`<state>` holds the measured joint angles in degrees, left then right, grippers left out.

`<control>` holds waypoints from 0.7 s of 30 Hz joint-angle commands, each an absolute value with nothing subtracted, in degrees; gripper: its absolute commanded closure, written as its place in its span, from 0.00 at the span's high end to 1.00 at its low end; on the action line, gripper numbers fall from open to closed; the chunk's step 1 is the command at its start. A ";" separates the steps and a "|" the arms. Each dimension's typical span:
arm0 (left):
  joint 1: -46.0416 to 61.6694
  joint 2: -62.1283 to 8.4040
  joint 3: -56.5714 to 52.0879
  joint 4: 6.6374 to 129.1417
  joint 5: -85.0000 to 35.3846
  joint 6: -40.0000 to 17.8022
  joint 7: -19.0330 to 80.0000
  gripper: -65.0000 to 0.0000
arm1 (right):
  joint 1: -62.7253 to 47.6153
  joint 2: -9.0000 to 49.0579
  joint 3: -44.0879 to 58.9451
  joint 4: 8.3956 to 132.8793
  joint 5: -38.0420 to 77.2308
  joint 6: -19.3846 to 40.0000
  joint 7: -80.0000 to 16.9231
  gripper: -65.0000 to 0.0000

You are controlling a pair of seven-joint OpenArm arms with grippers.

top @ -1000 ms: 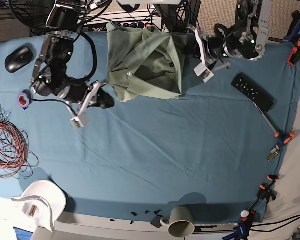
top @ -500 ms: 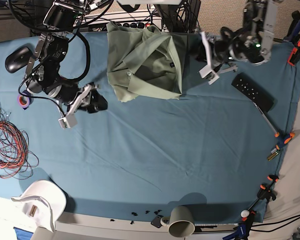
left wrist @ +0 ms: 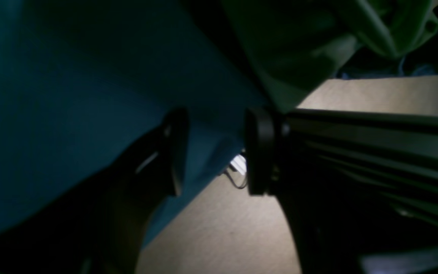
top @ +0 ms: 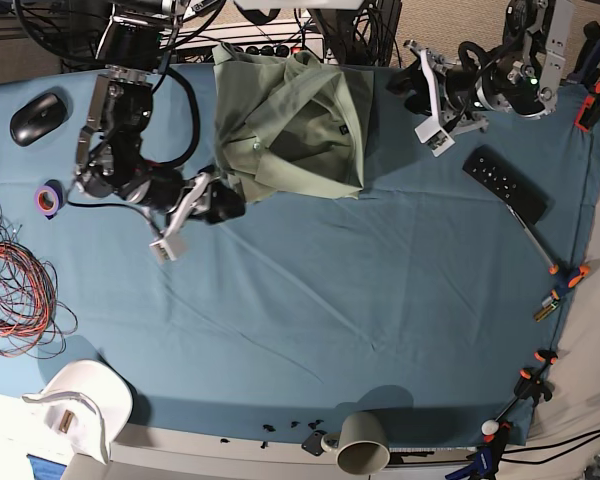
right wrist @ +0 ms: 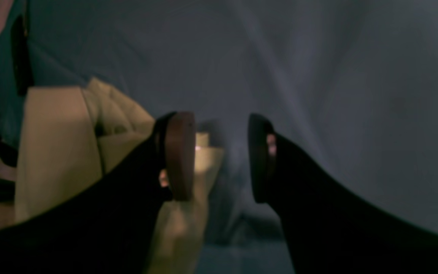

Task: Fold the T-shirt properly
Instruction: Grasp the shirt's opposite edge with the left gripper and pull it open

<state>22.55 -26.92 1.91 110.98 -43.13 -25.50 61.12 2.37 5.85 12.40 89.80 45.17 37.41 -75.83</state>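
T-shirt point(top: 292, 125): sage green, lying crumpled and partly folded at the far edge of the blue table cloth point(top: 330, 300), collar and placket side up, a small dark tag showing on it. Lower hem edge runs uneven.

My right gripper point(top: 225, 203): well above the cloth, just beside the shirt's near-left corner. In the right wrist view my fingers point(right wrist: 179, 154) are spread, a clear gap between them with bare cloth showing through; pale shirt fabric point(right wrist: 57, 144) sits behind the left one. Nothing pinched. Cannot tell whether a fingertip touches the fabric.

My left gripper point(top: 408, 88): at the far edge of the table, to the shirt's right side, apart from it in the base view. Left wrist view is dark; fingers point(left wrist: 259, 150) spread, nothing between them but cloth edge and tan floor point(left wrist: 219, 228) below. Green fabric point(left wrist: 299, 49) hangs near above the right finger; contact unclear.

Other items on the cloth: black remote point(top: 504, 182) right of the shirt, computer mouse point(top: 38, 115) far left, purple tape roll point(top: 48, 199), bundle of orange wires point(top: 15, 285), grey mug point(top: 361, 443) at the near edge, white shape point(top: 85, 405) near-left corner. Clamps point(top: 570, 278) along the right edge.
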 commanded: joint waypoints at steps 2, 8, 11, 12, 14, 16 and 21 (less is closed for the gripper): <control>23.16 -27.14 2.07 111.11 -42.96 -25.54 63.16 0.40 | 3.36 6.33 11.16 88.97 46.85 37.58 -74.85 0.36; 23.18 -25.80 2.07 111.11 -45.28 -26.87 63.66 0.40 | 3.33 6.20 7.38 87.20 49.67 37.65 -76.55 0.36; 23.18 -25.39 2.11 111.11 -45.71 -27.03 63.96 0.40 | 3.33 6.20 6.70 87.20 49.47 37.65 -76.51 0.26; 23.20 -25.41 2.11 111.11 -46.17 -27.05 64.16 0.40 | 3.33 6.20 6.79 87.20 49.45 37.65 -76.51 0.17; 23.31 -25.39 2.11 111.11 -46.76 -27.07 64.27 0.40 | 3.33 6.20 7.01 87.20 48.93 37.67 -76.51 0.04; 23.42 -25.39 2.11 111.13 -47.22 -28.27 64.31 0.40 | 3.33 6.22 7.25 87.20 47.99 37.67 -76.38 0.00; 23.83 -24.43 2.11 111.18 -47.68 -28.36 64.25 0.40 | 3.36 6.33 7.22 87.20 47.29 37.69 -75.88 0.00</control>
